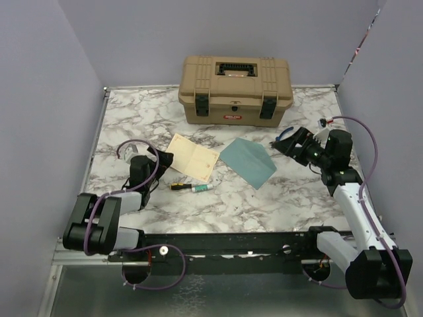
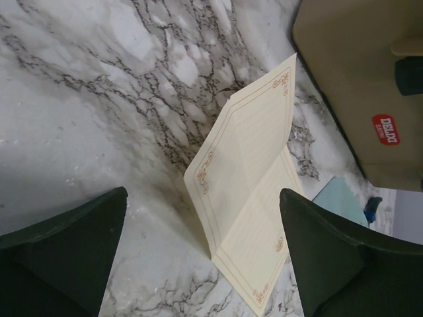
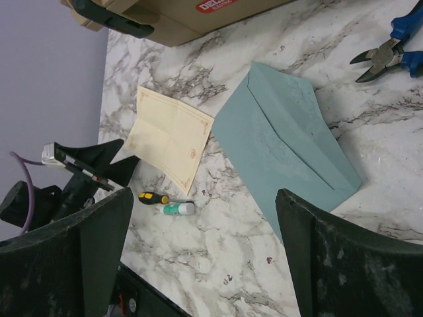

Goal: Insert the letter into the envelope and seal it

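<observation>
L claw (image 1: 164,160) + R claw (image 1: 283,144) both wide open, empty; letter (image 1: 192,157) just beside envelope (image 1: 247,161).

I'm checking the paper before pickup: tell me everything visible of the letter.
The letter is a cream paper sheet with a thin reddish ornamental border, faint ruled lines and a centre fold. It lies opened out, slightly bent at the fold, on the marble table, left of the teal envelope; nothing holds it.
</observation>
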Available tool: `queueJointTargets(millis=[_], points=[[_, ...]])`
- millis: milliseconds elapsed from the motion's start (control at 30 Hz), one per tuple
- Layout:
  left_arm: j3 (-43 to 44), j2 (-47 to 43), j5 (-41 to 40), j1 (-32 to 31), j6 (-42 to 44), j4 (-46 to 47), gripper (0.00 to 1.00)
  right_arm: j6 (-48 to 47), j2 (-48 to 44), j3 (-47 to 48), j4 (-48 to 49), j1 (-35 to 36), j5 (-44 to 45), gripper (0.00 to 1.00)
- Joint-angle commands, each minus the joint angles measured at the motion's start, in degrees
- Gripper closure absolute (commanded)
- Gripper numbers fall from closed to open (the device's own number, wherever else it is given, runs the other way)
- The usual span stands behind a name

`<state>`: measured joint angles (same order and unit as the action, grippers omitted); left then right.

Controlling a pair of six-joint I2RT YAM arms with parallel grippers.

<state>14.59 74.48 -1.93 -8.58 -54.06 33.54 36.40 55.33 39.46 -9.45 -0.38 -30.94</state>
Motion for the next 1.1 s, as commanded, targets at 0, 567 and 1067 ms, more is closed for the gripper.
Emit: queueJointTargets(millis=[0, 567, 1067], points=[[0.8, 7.0, 5.1, 0.2, -2.9, 9.1, 0.06, -0.9, -1.4, 0.9, 0.6, -0.1, -0.7, 0.08], [15.5, 2.0, 23.4, 0.7, -4.5, 9.3, 1.00, -2.1, 2.4, 5.2, 6.7, -0.1, -8.9, 0.02], [19.5, -11.6, 51.3, -0.8, -6.3, 8.0, 1.00, 7.6, 3.9, 5.6, 28.0, 1.9, -23.1, 0.00]])
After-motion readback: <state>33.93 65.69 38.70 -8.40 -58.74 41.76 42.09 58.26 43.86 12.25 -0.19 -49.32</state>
